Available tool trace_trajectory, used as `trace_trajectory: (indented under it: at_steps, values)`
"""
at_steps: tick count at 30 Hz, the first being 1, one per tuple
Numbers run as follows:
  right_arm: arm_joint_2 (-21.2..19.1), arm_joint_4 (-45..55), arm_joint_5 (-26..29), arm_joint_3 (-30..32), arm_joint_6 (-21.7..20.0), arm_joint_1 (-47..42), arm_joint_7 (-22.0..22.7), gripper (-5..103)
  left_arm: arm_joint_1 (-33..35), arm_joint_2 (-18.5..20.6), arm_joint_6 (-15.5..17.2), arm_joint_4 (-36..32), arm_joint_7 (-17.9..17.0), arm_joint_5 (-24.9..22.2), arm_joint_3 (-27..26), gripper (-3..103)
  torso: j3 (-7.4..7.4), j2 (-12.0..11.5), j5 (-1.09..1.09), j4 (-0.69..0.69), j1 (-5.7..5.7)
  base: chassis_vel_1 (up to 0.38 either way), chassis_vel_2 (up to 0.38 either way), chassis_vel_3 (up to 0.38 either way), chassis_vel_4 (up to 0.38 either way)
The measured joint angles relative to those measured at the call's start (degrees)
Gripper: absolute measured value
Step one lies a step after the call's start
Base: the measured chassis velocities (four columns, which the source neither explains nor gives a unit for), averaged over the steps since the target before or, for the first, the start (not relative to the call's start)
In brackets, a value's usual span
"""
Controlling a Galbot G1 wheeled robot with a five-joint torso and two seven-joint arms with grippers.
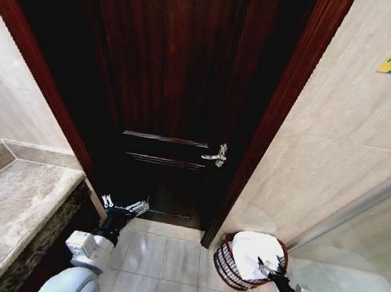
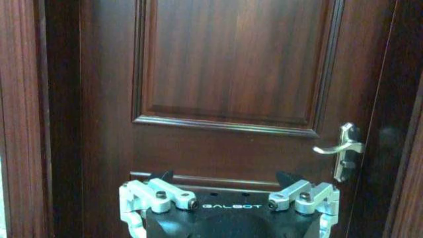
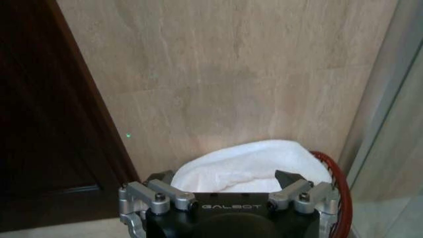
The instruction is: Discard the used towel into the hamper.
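"A tiled bathroom, dark door (image 1: 166, 92) shut. Where was the towel (image 1: 255, 252)?"

"Already heaped in the hamper (image 1: 226, 265), right of the door. The right hand (image 1: 271, 267) hovered above it, open and empty; best lifted straight clear. The left hand (image 1: 124, 206) idled open near the door."

So the door (image 1: 180, 101) sits dead ahead at 12 o'clock, its handle (image 1: 216, 155) off toward 1. The hamper (image 1: 226, 267) is on the floor at about 2 o'clock, tucked against the wall (image 1: 339, 150) just right of the door frame, with the towel (image 1: 255, 252) lying inside it. The right claw (image 1: 272, 265) hangs over the hamper's near rim, spread wide. The left claw (image 1: 124, 205) is at 11, facing the door, also spread. The surface (image 1: 6, 215) runs along at 9.
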Motion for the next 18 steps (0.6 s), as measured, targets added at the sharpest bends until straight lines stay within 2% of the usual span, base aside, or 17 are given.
trace_trajectory:
  at_steps: [3, 4, 10, 18]
  values:
    - [-0.11, -2.42, -1.19, 0.4, 1.48, 1.17, 0.04, 100, 0.0, 0.0, 0.0, 0.0, 0.0, 0.0, 0.0, 100, 0.0, 0.0, 0.01, 0.0, 0.01, 0.0, 0.0, 0.0, 0.0]
    - [-0.16, -2.87, -2.32, 0.7, 3.12, 1.11, 0.01, 100, 0.0, 0.0, 0.0, 0.0, 0.0, 0.0, 0.0, 100, 0.0, -0.01, 0.0, 0.0, 0.01, 0.0, 0.0, 0.0, 0.0]
    - [0.63, -0.56, -2.44, 1.23, 5.0, -0.99, 0.01, 100, 0.0, 0.0, 0.0, 0.0, 0.0, 0.0, 0.0, 100, 0.0, -0.01, -0.01, 0.0, 0.01, 0.0, 0.0, 0.0, 0.0]
    - [3.15, 12.91, -0.6, 3.17, 6.61, -8.72, 1.31, 100, 0.0, 0.0, 0.0, 0.0, 0.0, 0.0, 0.0, 100, 0.0, -0.01, -0.02, -0.01, 0.01, 0.0, 0.0, 0.0, 0.0]
